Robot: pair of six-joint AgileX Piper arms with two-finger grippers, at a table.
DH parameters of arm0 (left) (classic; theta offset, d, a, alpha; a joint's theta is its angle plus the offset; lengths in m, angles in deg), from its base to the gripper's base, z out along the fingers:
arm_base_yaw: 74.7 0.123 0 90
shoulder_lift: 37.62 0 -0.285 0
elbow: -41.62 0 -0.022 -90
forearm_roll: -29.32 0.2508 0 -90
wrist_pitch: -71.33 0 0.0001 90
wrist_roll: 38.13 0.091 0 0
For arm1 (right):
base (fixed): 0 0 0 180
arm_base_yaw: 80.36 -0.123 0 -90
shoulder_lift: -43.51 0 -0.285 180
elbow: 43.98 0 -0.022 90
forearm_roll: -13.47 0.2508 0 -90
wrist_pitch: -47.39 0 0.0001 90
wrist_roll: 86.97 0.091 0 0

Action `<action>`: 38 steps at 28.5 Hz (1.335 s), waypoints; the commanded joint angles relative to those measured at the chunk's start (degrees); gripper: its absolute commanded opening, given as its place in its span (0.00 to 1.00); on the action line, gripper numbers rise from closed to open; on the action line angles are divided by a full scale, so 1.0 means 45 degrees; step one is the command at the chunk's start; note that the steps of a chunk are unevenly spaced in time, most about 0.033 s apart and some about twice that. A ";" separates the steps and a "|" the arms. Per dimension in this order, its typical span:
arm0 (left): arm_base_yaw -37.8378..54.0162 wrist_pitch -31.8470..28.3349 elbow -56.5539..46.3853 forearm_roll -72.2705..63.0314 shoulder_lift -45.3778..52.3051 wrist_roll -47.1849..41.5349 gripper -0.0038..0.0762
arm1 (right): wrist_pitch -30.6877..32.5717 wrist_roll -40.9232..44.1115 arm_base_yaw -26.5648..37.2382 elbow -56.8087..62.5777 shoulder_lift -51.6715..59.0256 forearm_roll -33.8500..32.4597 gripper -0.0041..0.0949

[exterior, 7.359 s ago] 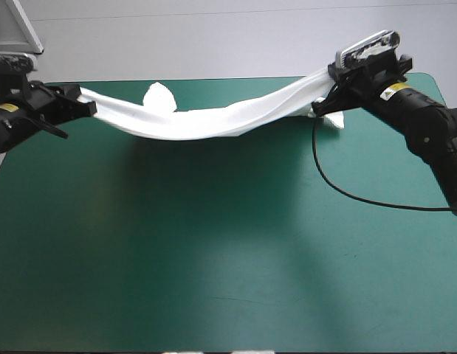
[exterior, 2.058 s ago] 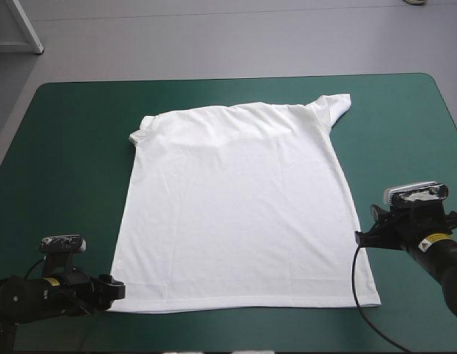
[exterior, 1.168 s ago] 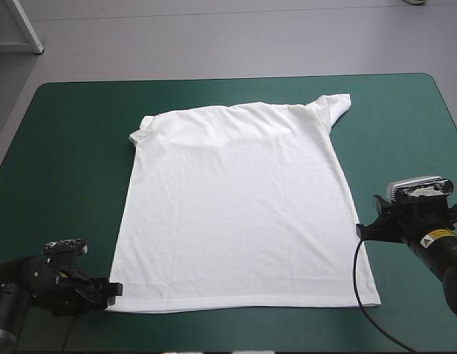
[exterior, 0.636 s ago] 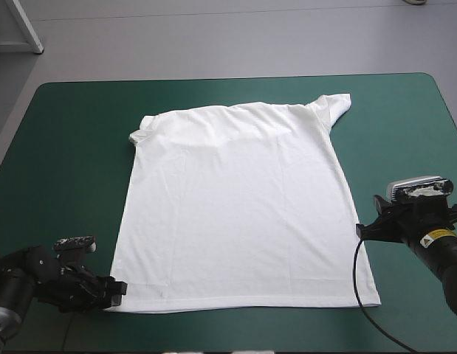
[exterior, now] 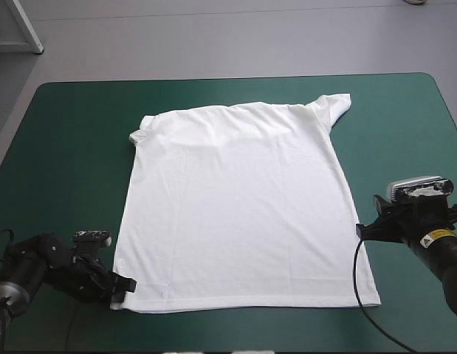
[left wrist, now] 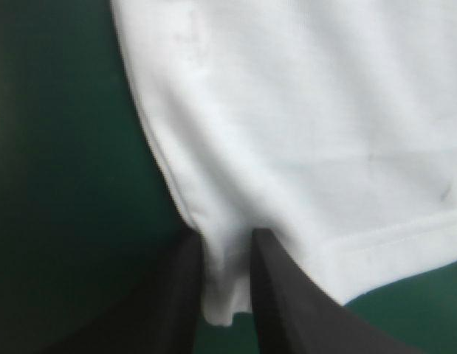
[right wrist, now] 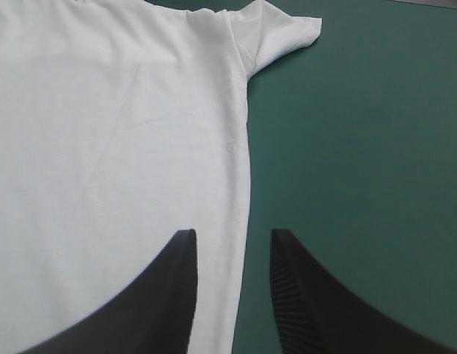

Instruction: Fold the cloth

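The white T-shirt (exterior: 239, 206) lies spread flat on the teal-green cover, with its collar and sleeves toward the far edge and its hem toward the near edge. My left gripper (exterior: 121, 289) lies low at the hem's left corner. In the left wrist view the T-shirt (left wrist: 302, 133) has that corner lying unpinched in the narrow gap of the left gripper (left wrist: 227, 240), which is open. My right gripper (exterior: 361, 231) hovers well above the shirt's right side edge. Seen from the right wrist, the right gripper (right wrist: 234, 243) is open above the edge of the T-shirt (right wrist: 117, 133), with a sleeve farther ahead.
Bare teal-green cover (exterior: 66, 162) flanks the shirt on the left, and a similar strip (exterior: 405, 147) runs along the right. The table's near edge runs just behind the left gripper. Grey floor shows beyond the far edge.
Much earlier both grippers held the shirt stretched in the air at the far edge; it now lies flat. Just before now, the left gripper turned and slid right onto the hem corner. The right has not moved.
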 commanded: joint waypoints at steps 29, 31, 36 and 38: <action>-0.1220 -0.1412 0.1489 0.2092 0.0132 -0.1333 0.07 | 0.6388 0.0014 0.0124 0.1861 -0.0934 0.1074 0.51; -0.1220 -0.1412 0.1489 0.1862 0.0132 -0.1223 0.07 | 0.6452 0.0064 0.0124 0.1861 -0.0935 0.0948 0.51; -0.1220 -0.1447 0.1489 0.1775 0.0132 -0.1049 0.07 | 0.6324 0.0064 0.0124 0.1872 -0.0987 0.0765 0.51; -0.1220 -0.1447 0.1489 0.1775 0.0132 -0.0983 0.07 | 0.6160 0.0099 0.0124 0.1953 -0.0987 0.0536 0.51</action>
